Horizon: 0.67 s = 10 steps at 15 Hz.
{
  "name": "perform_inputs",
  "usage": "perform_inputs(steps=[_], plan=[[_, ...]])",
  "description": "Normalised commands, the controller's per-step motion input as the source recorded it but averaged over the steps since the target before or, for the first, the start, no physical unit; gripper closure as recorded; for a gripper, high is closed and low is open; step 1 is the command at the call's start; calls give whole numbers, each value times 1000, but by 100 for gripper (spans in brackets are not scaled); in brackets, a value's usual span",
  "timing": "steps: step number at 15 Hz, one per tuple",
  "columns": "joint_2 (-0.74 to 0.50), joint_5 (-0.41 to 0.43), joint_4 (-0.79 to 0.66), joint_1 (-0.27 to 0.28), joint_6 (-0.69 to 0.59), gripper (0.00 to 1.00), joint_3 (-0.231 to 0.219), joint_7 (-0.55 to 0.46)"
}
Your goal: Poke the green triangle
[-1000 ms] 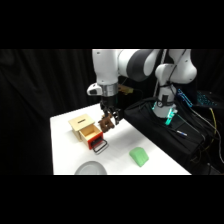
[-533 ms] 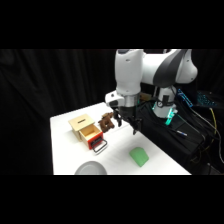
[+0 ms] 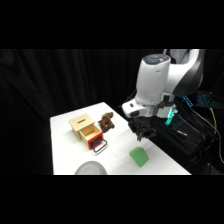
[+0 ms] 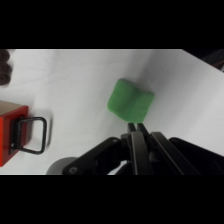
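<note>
End effector [image 3: 140, 136] just above triangle [image 3: 139, 156]; box [image 3: 85, 128] well apart, left.

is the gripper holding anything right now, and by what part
Nothing is held. The gripper has its jaws shut together with nothing between them, tips just short of the green triangle, which sits free on the table.

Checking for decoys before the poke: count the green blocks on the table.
1: the small bright green wedge-like block lies near the white table's front edge, just beyond the tool. Nothing suggests another.

Side view across table [image 3: 65, 125]; wrist view angled down, closer.
</note>
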Motion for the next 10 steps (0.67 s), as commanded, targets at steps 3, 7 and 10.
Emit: perform_inputs(steps=[3,7,10], plan=[[136,-56,-117,14,371,100,1,-3],[309,-65,16,-7,363,100,-24,-82],[402,-69,147,-27,268,100,-36,-163]])
